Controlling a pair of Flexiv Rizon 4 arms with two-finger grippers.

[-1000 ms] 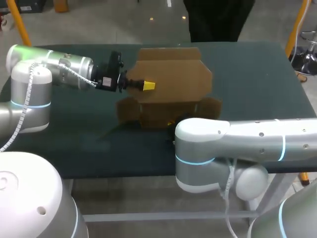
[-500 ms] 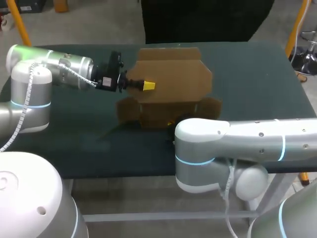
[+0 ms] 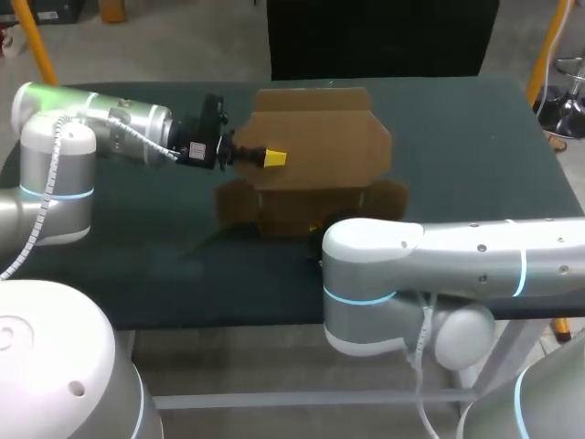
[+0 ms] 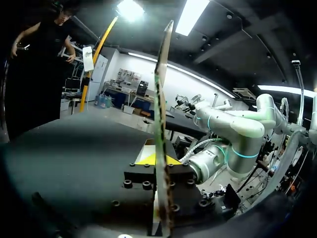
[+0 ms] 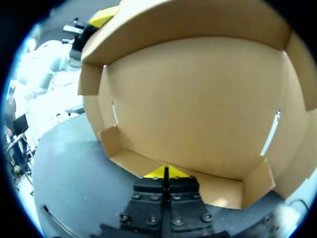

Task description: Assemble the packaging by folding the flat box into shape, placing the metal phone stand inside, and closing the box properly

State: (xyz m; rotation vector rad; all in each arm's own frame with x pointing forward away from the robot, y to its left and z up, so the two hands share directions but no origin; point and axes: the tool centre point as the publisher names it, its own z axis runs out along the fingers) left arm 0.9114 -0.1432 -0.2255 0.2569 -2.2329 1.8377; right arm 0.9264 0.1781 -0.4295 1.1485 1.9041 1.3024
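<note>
- Left arm point(image 3: 101, 123) comes in from the left side, pretty much level over the dark surface point(image 3: 457, 146), and its claw point(image 3: 267, 158) is up on the left part of the cardboard box point(image 3: 320, 137).
- In the left wrist view, the left claw point(image 4: 161, 159) has a cardboard panel point(image 4: 162, 99) seen edge-on, standing upright right between its fingers. Both sides are clamped against it, so it's pinching the box.
- The box sits about mid-surface, a bit toward the far edge. It's only half folded: the big panel is raised, and small side flaps stick out low on the left point(image 3: 233, 201) and right point(image 3: 388, 197).
- From the right wrist view you look into the open box point(image 5: 198, 99): a wide back panel, short side walls and a low front wall.
- The right claw point(image 5: 165, 172) has its fingers pressed together, only a thin seam between the yellow tips, which sit right at that low front wall.
- Right arm point(image 3: 439, 251) comes in from the right across the near edge. Its elbow hides most of that claw in the head view.
</note>
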